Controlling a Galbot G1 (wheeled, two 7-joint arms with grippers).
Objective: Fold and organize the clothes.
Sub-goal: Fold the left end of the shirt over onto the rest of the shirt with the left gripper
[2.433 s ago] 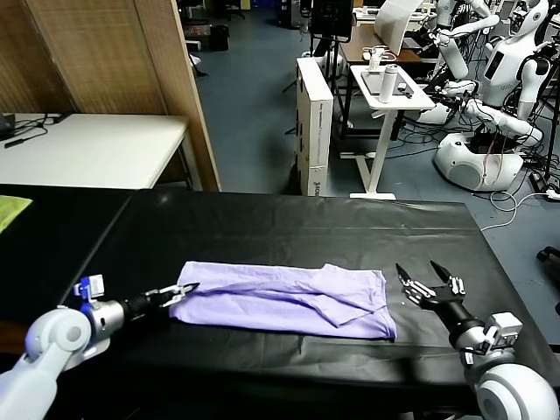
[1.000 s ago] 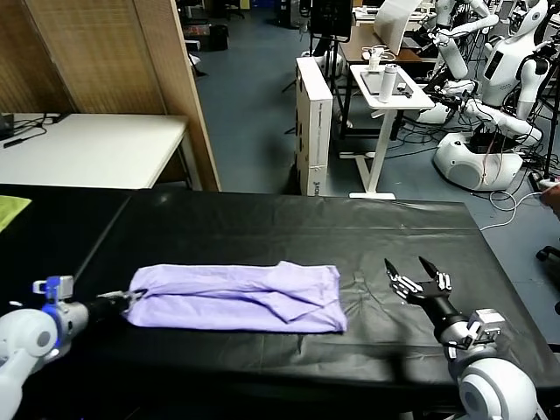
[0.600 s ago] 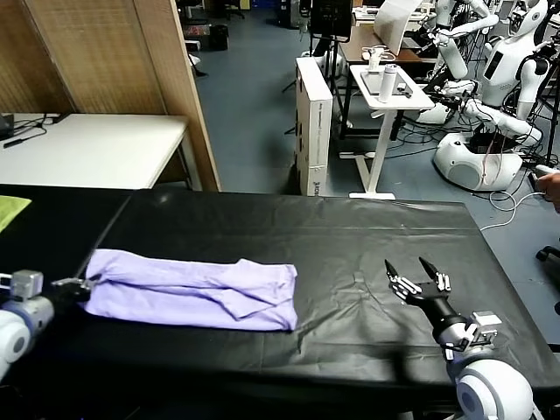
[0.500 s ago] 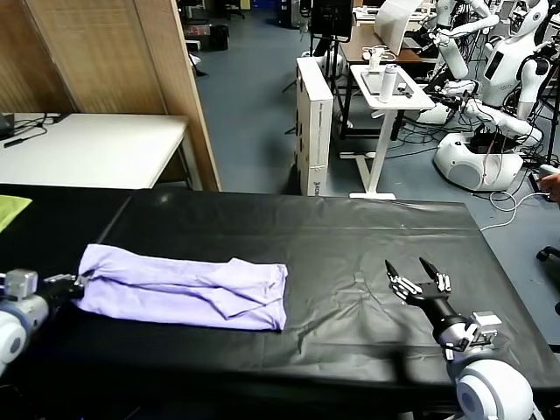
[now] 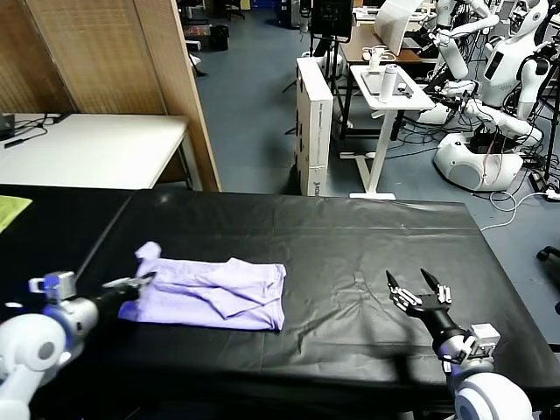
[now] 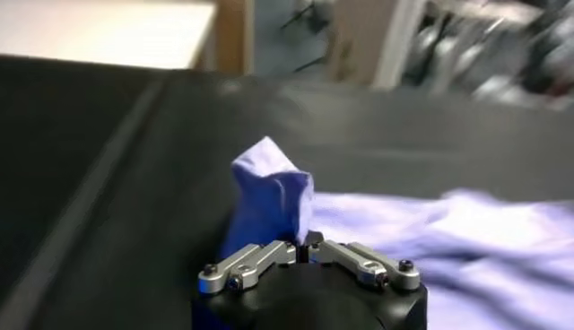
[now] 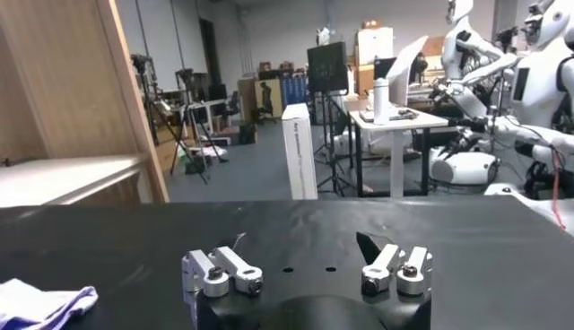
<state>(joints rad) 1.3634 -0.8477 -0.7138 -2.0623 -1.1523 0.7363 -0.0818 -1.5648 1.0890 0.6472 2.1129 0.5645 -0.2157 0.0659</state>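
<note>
1. Jaws: the left gripper [image 5: 143,282] has its jaws pressed together on the left end of the shirt [image 5: 210,293], pinching a fold of fabric; the right gripper [image 5: 418,292] has its jaws spread wide with nothing between them.
2. The table [image 5: 350,236], covered in black sheeting, fills the lower half of the head view from edge to edge.
3. The shirt lies on it left of centre in the head view, a lavender strip folded lengthwise and running left to right, its right end near the middle of the frame.
4. At the strip's left end a corner of fabric sticks up just above the left gripper's tips; in the left wrist view that peak [image 6: 269,193] stands directly past the closed fingers [image 6: 256,260], and the rest of the shirt [image 6: 430,233] spreads toward the right of that frame.
5. The left gripper sits at the lower left of the head view, reaching in toward the right, tips touching the shirt.
6. The right gripper is at the lower right of the head view, above bare black table and well apart from the shirt's right end.
7. In the right wrist view the spread fingers [image 7: 220,269] are at the bottom centre, and only a small end of the shirt [image 7: 40,303] shows in the lower left corner.
8. A yellow-green cloth [image 5: 10,210] lies at the far left edge of the head view, apart from the shirt.
</note>
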